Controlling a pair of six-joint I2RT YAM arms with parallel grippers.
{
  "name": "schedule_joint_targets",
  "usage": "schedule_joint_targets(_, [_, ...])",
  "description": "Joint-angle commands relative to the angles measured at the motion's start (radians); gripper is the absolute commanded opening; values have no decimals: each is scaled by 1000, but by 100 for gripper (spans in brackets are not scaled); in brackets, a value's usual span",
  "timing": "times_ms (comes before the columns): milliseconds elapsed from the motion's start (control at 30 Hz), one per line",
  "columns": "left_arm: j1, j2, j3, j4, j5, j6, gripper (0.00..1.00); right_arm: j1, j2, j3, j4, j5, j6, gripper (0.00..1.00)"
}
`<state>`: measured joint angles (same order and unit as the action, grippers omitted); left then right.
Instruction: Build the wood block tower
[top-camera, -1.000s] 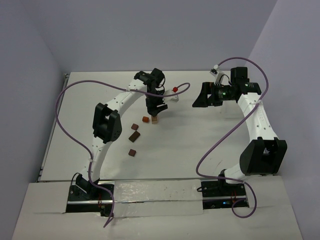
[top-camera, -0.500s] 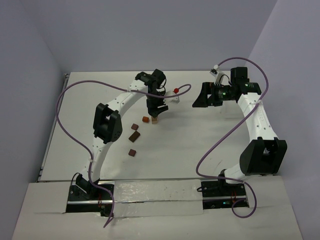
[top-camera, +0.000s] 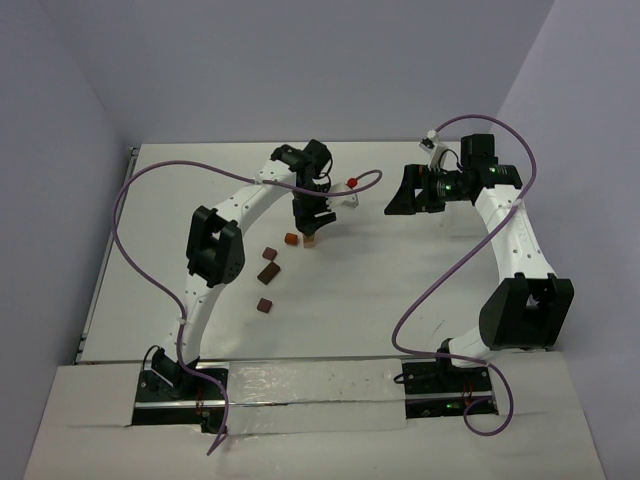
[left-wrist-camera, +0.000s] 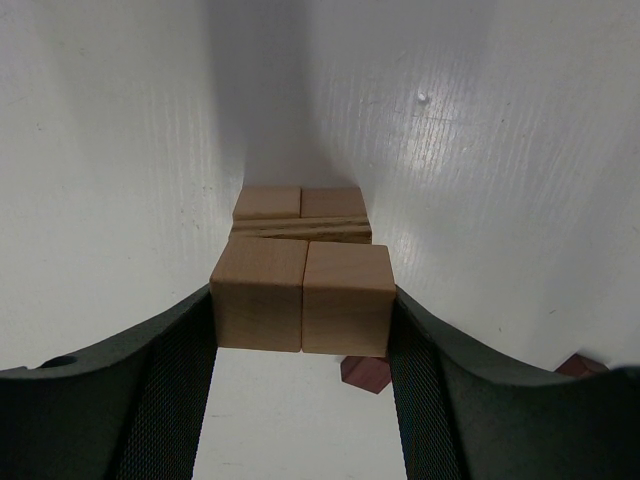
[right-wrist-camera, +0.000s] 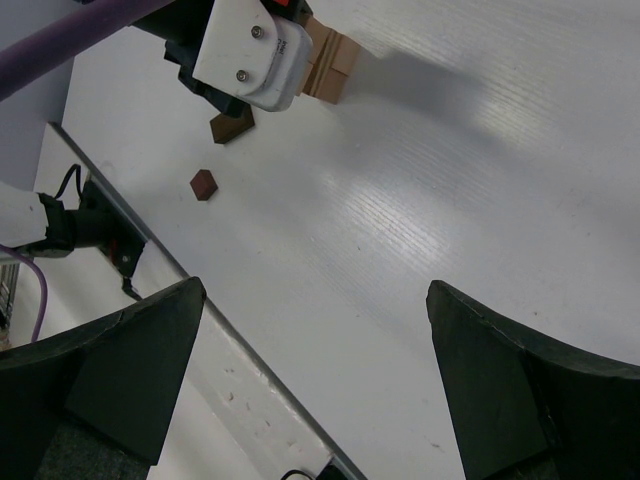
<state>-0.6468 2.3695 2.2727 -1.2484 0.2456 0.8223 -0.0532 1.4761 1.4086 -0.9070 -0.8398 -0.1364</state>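
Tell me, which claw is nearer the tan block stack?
Left. The left gripper hangs just over the stack, gripping two tan blocks; the right gripper sits open, well apart.

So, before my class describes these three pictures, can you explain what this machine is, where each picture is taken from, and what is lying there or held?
It is two white robot arms bolted to a table, each ending in a two-fingered pincer. The wide picture looks down from above and behind them. The other two come from small cameras on each wrist, looking out between the fingers. The left pincer grips two pale wooden blocks side by side, right over a low stack of pale blocks. A few dark blocks lie loose nearby. The right pincer is wide open and holds nothing.
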Motion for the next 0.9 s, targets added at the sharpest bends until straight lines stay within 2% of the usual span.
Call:
schedule_joint_targets(0, [1,-23,-4,-2,0,3,13,-10,1,52,-12,-21,-11,100])
schedule_joint_targets(867, [7,-4,2,27,-35,-21,19,-8,10,52,-13,-25,-11,100])
